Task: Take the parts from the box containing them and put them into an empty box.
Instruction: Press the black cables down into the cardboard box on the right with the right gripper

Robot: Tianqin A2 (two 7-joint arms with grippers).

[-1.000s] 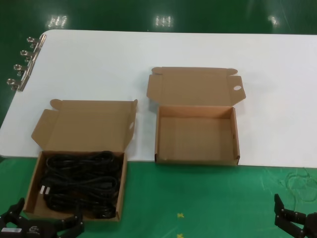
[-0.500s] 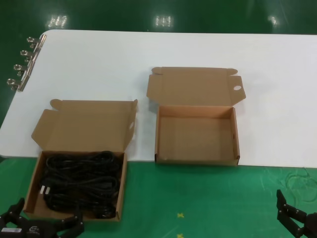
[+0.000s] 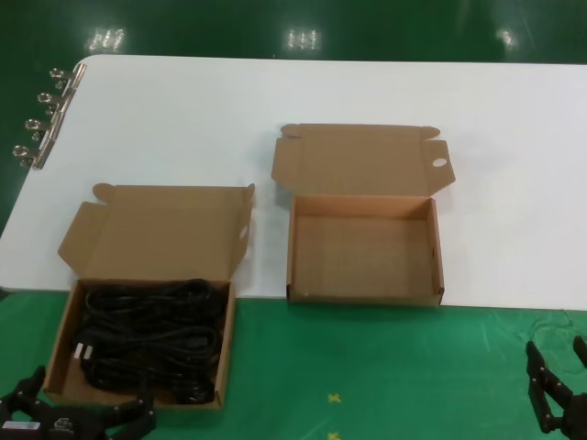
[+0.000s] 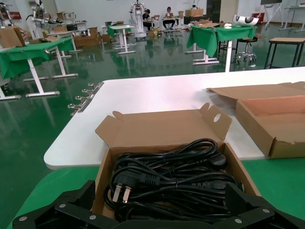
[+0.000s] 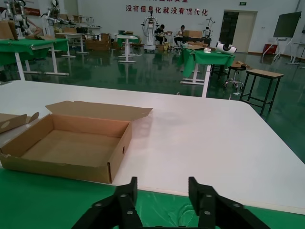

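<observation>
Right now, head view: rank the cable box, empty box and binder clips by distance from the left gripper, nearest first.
1. Cable box, just beyond the left gripper, overhanging the table's near edge on the green mat.
2. Empty box, farther toward the right, mid-table.
3. Binder clips, on the table's far left edge.

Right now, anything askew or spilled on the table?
Nothing spilled. The black coiled power cables all lie inside the brown cardboard carton with slanted lid wings, which overhangs the white table's near edge. The brown round-holed carton holds nothing.
</observation>
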